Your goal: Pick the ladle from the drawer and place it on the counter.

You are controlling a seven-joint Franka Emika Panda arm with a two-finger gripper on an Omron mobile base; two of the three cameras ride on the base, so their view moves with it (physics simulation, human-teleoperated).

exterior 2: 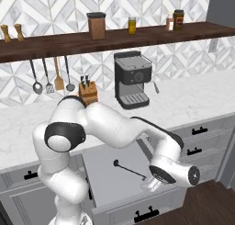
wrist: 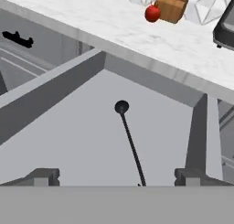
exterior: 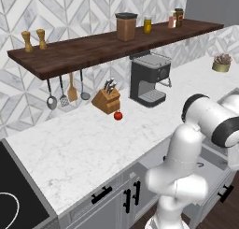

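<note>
Drawer (exterior 2: 98,182) pulled out at lower centre of right base view, pale floor mostly bare, walls close on both sides. Ladle (wrist: 130,141) thin, black, small round bowl, lying flat inside. Gripper (wrist: 117,176) fingers spread wide, holding nothing, over handle end. Counter (exterior: 88,139) above.

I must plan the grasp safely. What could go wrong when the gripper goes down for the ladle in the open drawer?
The ladle has a very thin handle lying flat on the drawer floor, so the open gripper may close over it without catching it. The drawer's side wall is near one finger, which may hit it. Lifted by its end, the ladle may tilt and slip.
</note>
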